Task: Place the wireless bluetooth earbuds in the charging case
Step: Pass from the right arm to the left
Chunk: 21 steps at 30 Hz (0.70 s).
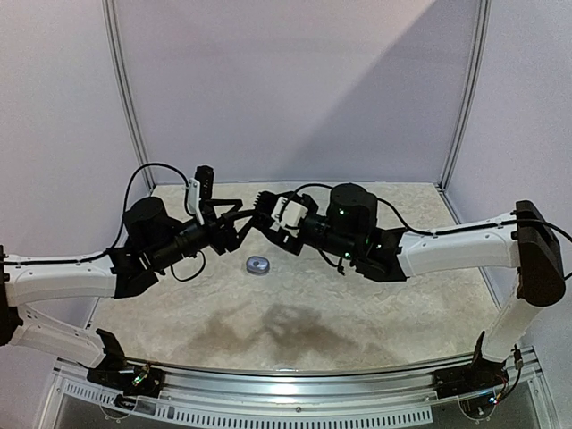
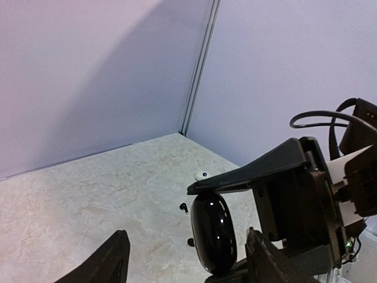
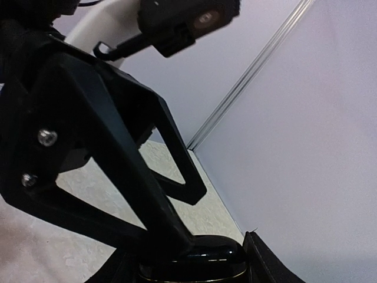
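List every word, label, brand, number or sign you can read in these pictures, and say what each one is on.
No text can be read in any view.
The black case shows only glare on its glossy shell.
The small silver case on the table is too small and blurred to show any marking.

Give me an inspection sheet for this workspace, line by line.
Surface: pale marbled tabletop, shadowed near the front.
Job's things: black charging case held aloft; grey oval case, white earbud and two black earbuds lying on the tabletop.
Clutter: nothing seen.
Hands: right hand shut on the black charging case; left hand open beside it.
Cables: black cable looping above the left wrist.
Surroundings: white walls, metal corner posts.
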Available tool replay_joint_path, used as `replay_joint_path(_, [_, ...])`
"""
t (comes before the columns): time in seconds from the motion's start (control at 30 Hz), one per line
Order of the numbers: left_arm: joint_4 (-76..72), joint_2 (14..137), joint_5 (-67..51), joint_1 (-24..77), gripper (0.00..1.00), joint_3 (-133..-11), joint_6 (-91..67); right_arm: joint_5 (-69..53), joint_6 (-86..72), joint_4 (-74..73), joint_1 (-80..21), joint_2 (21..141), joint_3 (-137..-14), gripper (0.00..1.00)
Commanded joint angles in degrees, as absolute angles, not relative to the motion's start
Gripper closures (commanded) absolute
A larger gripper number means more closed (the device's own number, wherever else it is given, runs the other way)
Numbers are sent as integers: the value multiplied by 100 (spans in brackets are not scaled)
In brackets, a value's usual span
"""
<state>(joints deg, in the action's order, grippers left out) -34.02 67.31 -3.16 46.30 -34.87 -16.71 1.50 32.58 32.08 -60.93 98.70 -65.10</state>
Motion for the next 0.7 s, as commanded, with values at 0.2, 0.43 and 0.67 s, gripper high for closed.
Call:
replay_joint_path(0.2, [-2976,6939,-579,4510,34,-3799,-2093,-128,3898,3019,-6326,10049,-6828,81])
replay_joint_path(0.43, [-2945,7036,-857,4475,59,-3808,-2162,202,3927,3135,-6346,10090,-6934,81])
replay_joint_path(0.67, [-3128,7001,-1040,4439,100,-3735,-2109,428,3995,3102,-6346,10107,-7014,80])
